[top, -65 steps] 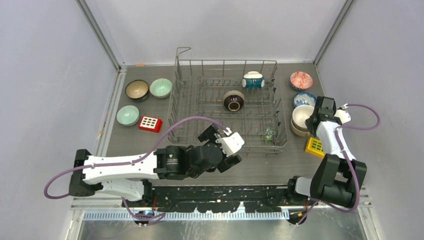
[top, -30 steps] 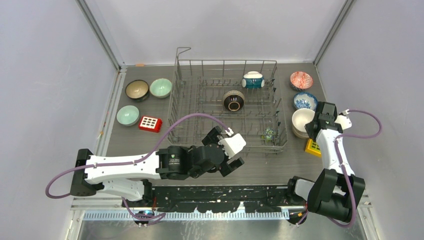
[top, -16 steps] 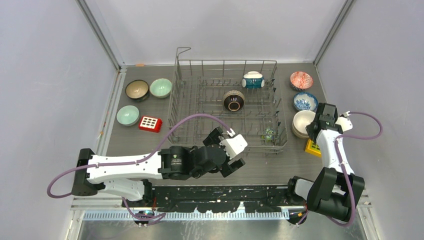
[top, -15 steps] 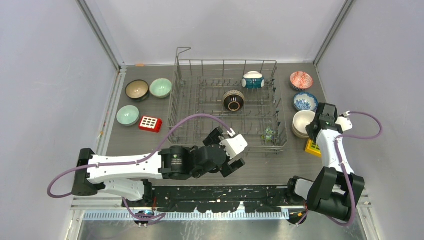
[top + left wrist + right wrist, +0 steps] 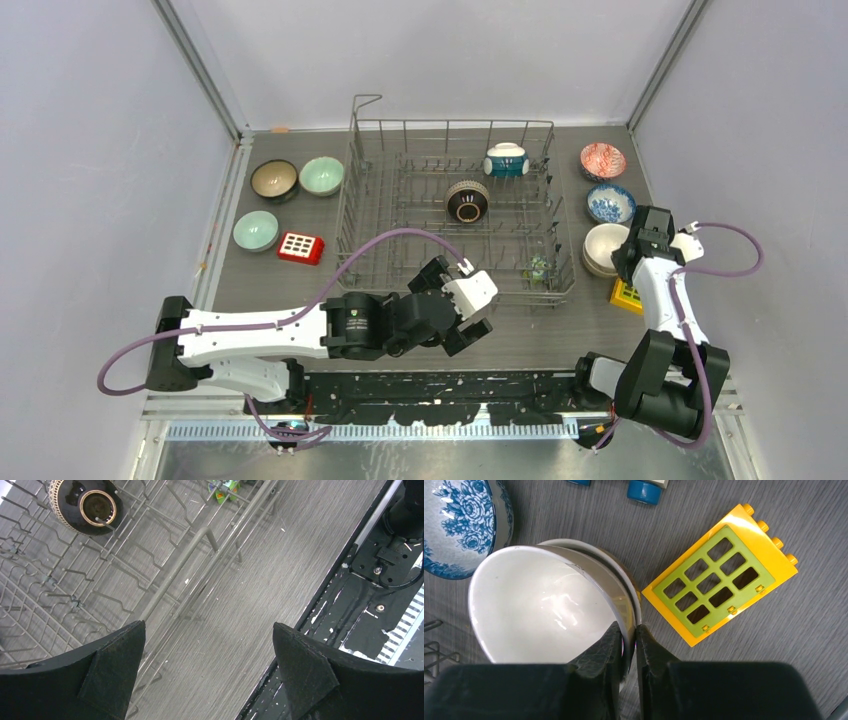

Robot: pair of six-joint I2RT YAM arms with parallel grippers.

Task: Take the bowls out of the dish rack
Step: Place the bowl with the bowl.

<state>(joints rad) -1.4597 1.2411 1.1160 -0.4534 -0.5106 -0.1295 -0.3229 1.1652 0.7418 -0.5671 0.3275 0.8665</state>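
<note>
Stacked cream bowl (image 5: pixel 539 605), white inside, rim in right gripper (image 5: pixel 629 631)

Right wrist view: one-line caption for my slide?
Right gripper starts to let go of the rim of the cream bowl, atop another bowl, beside a blue bowl and yellow block.

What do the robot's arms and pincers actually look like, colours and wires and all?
The left arm and right arm have white links between bulky black joints, each trailing a looping purple cable. The left gripper and right gripper end in two matte black wedge-shaped fingers.
</note>
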